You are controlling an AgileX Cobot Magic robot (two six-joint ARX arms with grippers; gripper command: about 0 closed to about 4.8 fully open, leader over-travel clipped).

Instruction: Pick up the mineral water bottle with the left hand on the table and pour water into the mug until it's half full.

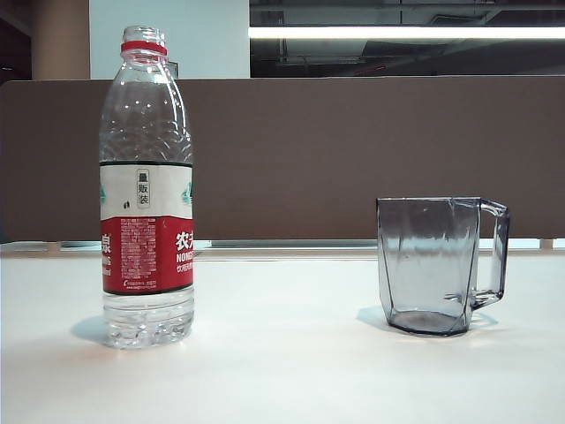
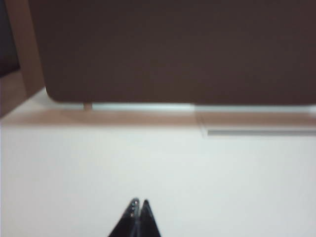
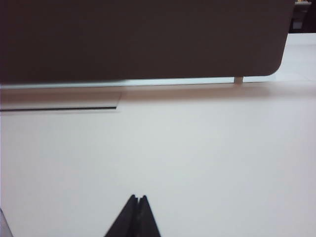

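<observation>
The tall clear ribbed plastic bottle (image 1: 146,185) with red neck ring and white-and-red label stands uncapped on the left of the plain white worktop (image 1: 282,371), well apart from the grey-tinted faceted glass mug (image 1: 433,265) on the right. The left gripper (image 2: 139,203) and right gripper (image 3: 138,198) both hover over bare worktop, tips pressed together, holding nothing. The left gripper should first open wide, then close on the labelled waist, since thin ribbed plastic probably flexes and could spill.
</observation>
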